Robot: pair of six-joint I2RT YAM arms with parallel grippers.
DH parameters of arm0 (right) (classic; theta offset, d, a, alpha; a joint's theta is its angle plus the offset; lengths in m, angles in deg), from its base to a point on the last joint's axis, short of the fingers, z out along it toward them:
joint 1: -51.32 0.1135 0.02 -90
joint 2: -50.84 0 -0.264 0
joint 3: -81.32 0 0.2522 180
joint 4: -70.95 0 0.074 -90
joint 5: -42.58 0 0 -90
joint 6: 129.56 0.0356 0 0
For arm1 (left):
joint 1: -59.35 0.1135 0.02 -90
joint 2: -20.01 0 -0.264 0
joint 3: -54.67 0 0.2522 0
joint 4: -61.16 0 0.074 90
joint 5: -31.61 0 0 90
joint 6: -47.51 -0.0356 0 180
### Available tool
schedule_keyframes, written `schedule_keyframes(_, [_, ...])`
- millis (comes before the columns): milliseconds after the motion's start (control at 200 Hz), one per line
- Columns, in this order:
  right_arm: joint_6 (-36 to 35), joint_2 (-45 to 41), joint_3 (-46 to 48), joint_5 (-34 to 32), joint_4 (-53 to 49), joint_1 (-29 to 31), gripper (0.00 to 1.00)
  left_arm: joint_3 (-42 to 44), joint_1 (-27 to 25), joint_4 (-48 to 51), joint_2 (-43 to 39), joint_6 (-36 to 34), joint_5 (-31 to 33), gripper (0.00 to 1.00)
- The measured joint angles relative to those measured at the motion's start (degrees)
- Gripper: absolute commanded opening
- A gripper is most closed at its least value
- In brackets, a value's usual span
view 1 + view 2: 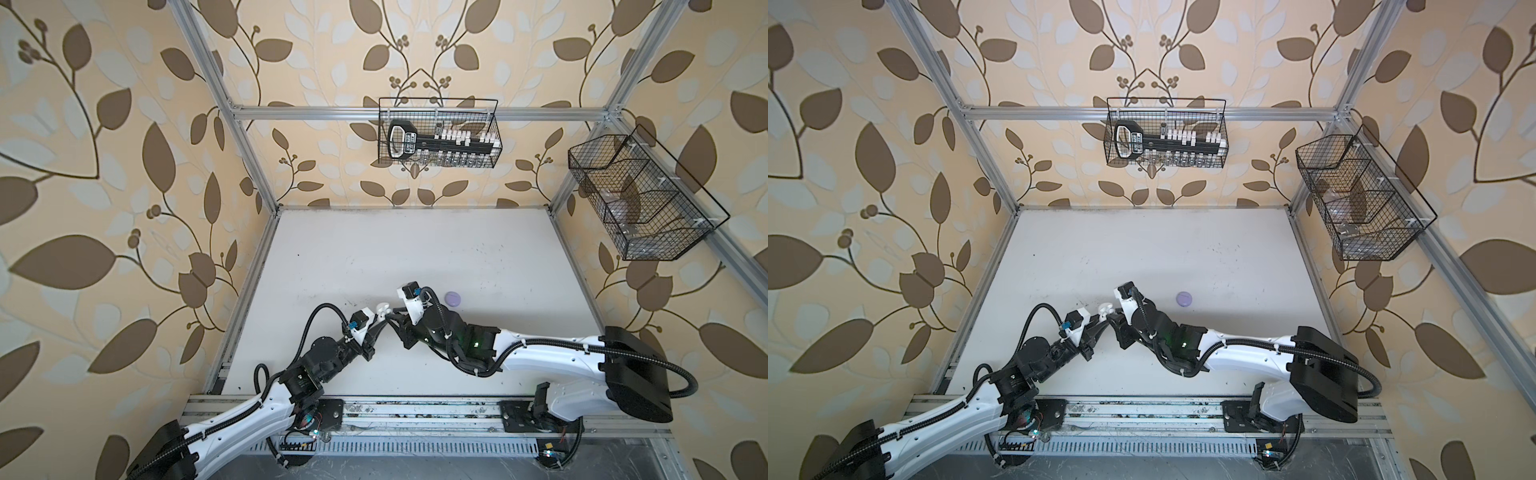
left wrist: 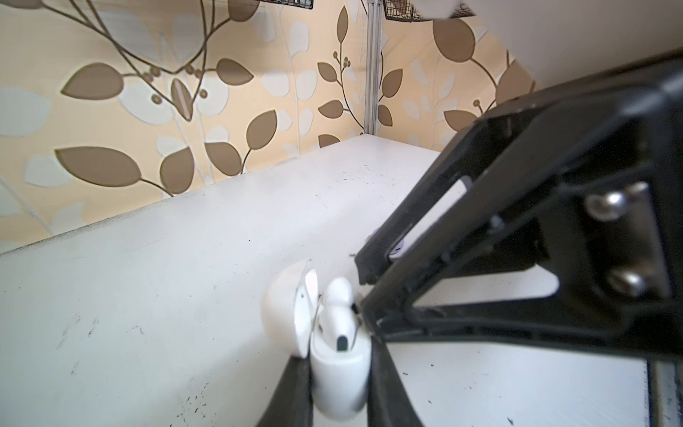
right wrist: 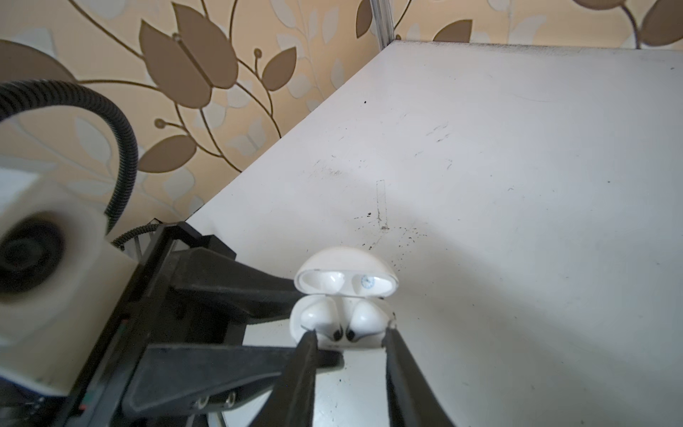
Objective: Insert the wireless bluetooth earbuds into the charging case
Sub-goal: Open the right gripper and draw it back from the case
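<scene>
A white charging case (image 3: 334, 342) stands with its lid (image 3: 347, 273) flipped open; it shows in both top views (image 1: 382, 309) (image 1: 1105, 309). Two white earbuds (image 3: 318, 314) (image 3: 369, 314) sit side by side in its sockets. My left gripper (image 2: 340, 373) is shut on the case's base (image 2: 340, 384), one finger on each side. My right gripper (image 3: 349, 332) is open, its fingertips (image 3: 310, 336) spread either side of the case's front, holding nothing. In the left wrist view one earbud (image 2: 336, 314) pokes up beside the lid (image 2: 284, 314).
A closed lavender case (image 1: 453, 298) (image 1: 1184, 298) lies on the white table just right of my right wrist. A wire basket with a black tool (image 1: 438, 137) hangs on the back wall, another wire basket (image 1: 640, 199) on the right frame. The two arms meet mid-table.
</scene>
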Motion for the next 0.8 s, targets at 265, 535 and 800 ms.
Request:
schedule_keyframes(265, [1.4, -5.42, -2.4, 2.45, -8.94, -6.29, 0.42, 0.0, 0.0, -0.26, 2.27, -0.44, -1.99, 0.0])
schedule_keyframes(535, [3.5, 2.6, -14.32, 15.65, -23.56, -17.57, 0.42, -2.14, -0.02, -0.24, 7.1, -3.02, -8.24, 0.0])
schedule_keyframes(800, [7.06, 10.91, -15.58, 29.11, -26.21, -18.01, 0.41, -6.01, -3.65, 1.95, 12.98, -7.67, -11.78, 0.0])
